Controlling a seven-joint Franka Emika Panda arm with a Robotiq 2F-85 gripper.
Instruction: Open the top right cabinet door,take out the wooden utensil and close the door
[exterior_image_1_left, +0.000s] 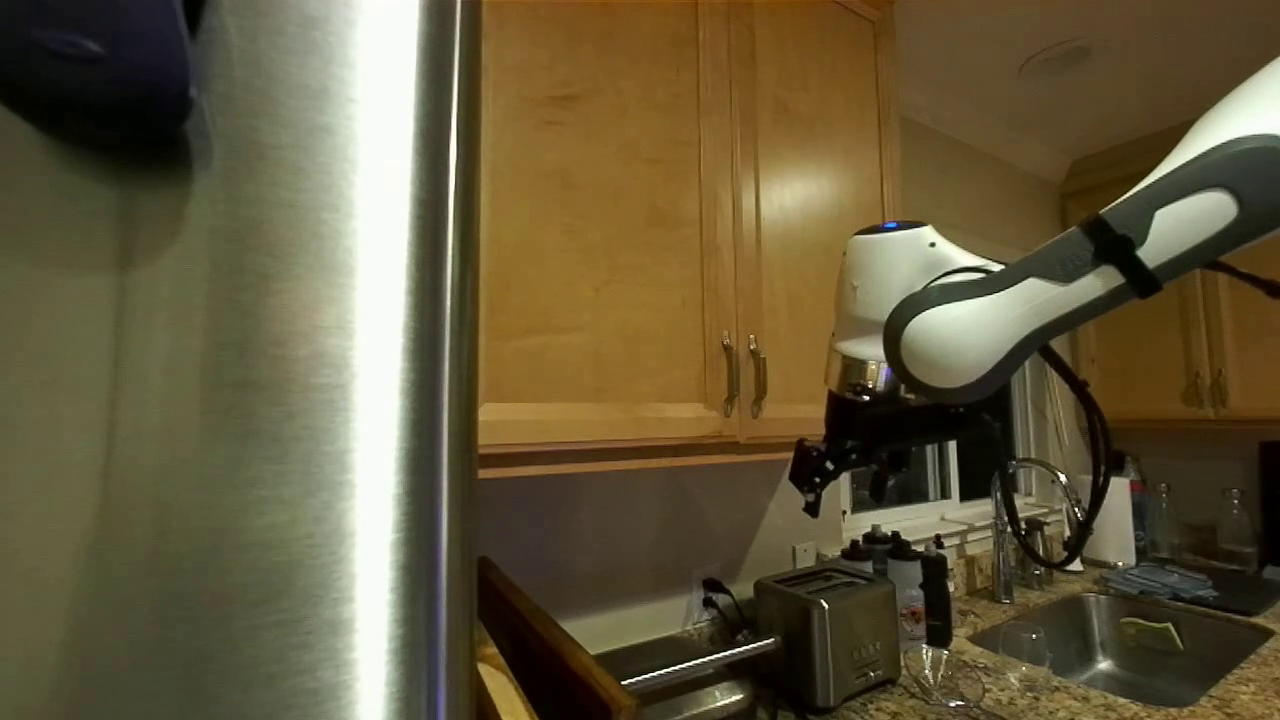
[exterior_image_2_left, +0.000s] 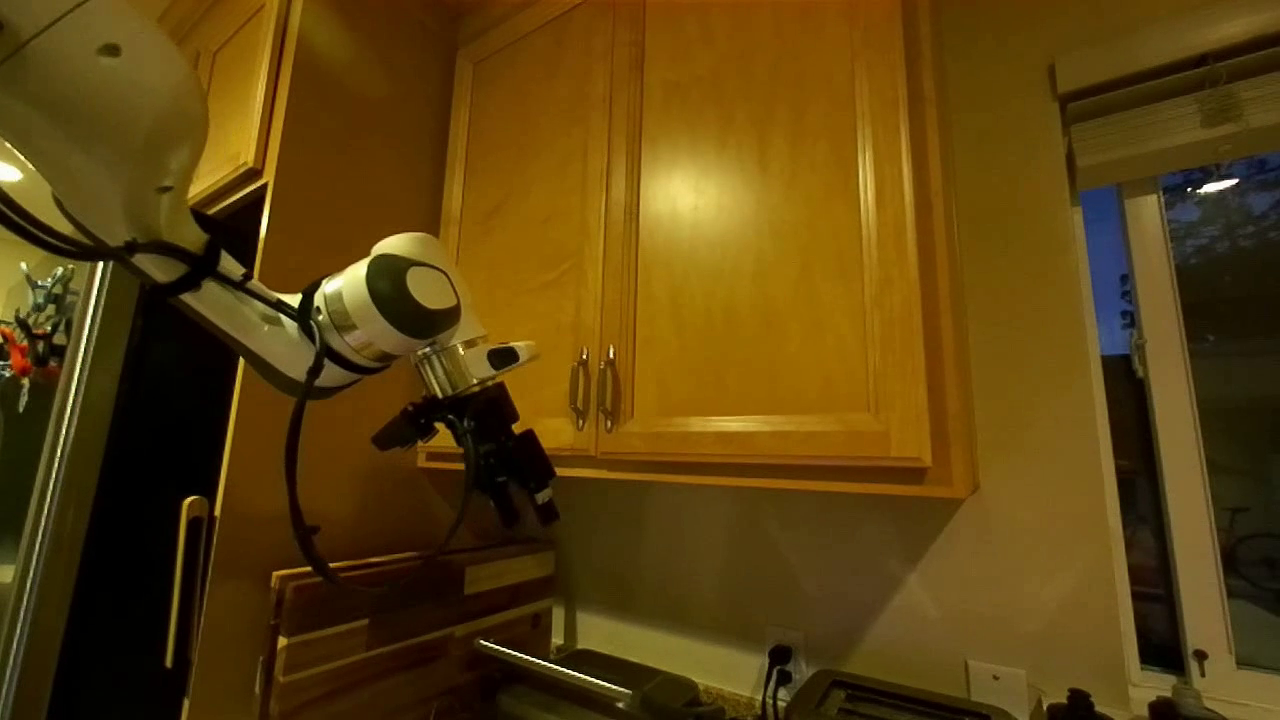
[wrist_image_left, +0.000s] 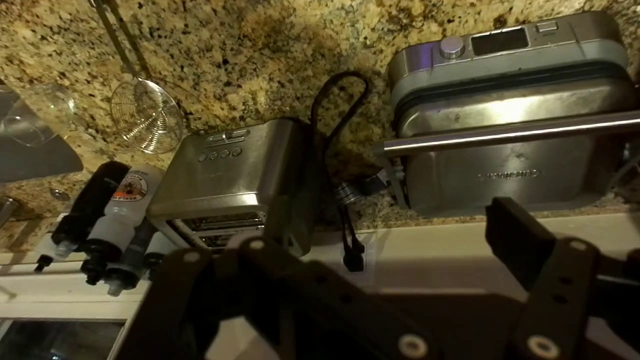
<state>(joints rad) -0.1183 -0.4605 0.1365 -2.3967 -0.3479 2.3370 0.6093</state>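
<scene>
The right cabinet door (exterior_image_2_left: 750, 240), upper centre of the frame in an exterior view, stands shut; its bar handle (exterior_image_2_left: 607, 392) sits at its lower left corner, just beside the twin handle (exterior_image_2_left: 580, 390) of the left door (exterior_image_2_left: 530, 230). The wooden utensil is not visible, presumably behind the closed doors. The gripper (exterior_image_1_left: 845, 495), right of centre in an exterior view, points downward, apart from both handles; the wrist view shows its fingers (wrist_image_left: 517, 237) spread wide across the lower frame with nothing pinched between them, the toaster (wrist_image_left: 215, 175) lying left of centre. Likely faults: with the handles so close, a slight sideways error could hook the twin handle or wedge a finger between the pair. Raised without turning toward the upright bar, the fingers may strike the cabinet's bottom rail (exterior_image_1_left: 620, 463). A shallow pinch could slip under the pull. The arm (exterior_image_1_left: 965, 340), if left in the door's swing, may stop it short.
</scene>
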